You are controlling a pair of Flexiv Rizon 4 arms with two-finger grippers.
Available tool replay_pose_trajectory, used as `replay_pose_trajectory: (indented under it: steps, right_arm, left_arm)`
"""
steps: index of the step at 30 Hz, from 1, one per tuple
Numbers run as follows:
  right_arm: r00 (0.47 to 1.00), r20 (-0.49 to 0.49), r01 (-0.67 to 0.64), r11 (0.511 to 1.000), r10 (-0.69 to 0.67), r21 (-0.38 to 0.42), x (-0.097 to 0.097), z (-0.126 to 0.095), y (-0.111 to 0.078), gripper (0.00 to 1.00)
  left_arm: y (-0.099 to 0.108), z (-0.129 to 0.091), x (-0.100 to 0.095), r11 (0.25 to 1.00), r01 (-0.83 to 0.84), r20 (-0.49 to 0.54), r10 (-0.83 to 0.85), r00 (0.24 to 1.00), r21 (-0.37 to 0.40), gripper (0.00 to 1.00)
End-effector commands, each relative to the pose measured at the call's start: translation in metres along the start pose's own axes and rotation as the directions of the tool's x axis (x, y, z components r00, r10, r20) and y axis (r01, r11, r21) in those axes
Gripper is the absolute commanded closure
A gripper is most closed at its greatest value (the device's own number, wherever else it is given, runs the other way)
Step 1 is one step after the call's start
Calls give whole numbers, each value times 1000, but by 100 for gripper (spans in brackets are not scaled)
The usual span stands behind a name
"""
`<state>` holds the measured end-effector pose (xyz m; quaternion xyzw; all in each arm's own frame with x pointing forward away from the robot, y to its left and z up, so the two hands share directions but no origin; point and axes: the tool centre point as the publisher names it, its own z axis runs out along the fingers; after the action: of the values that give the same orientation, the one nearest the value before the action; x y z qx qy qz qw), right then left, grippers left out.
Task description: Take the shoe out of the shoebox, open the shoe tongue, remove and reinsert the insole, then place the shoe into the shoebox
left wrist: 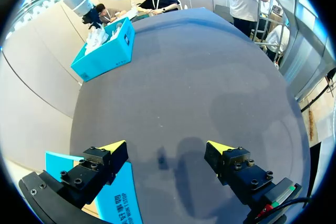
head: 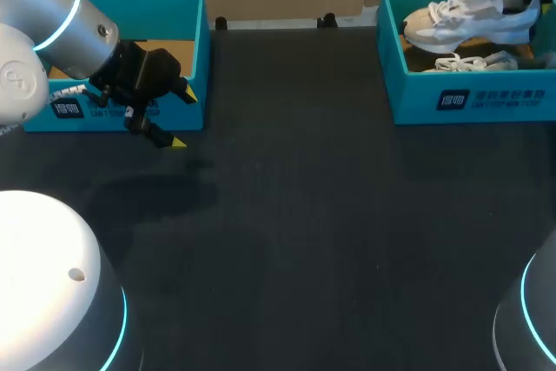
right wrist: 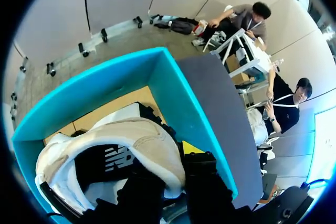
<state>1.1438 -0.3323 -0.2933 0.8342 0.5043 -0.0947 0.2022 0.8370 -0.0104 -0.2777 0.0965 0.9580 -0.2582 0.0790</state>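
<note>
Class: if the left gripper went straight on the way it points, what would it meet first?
Probably the bare table; nothing lies between the left gripper and it. The far shoebox sits off to one side.

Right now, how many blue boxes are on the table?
2. The left shoebox stands at the table's far left, beside the open left gripper. The right shoebox stands at the far right; over it the right gripper grips a pale shoe.
</note>
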Motion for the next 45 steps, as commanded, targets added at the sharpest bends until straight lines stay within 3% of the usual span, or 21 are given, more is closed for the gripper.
replay_pose_trajectory:
  steps: [1,33,45]
  right_arm:
    - [1000,3,-1,1000,1,10,5,11,2,100]
    - [1000,23,-17,1000,17,13,16,56,0,100]
    - [1000,6,-21,999,21,26,20,62,0,100]
  left_arm:
    - [0,0,1,1000,-1,1,1,1000,-2,0]
    - [0,0,1,1000,-1,1,1,1000,-2,0]
    - [0,0,1,1000,-1,1,1,1000,-2,0]
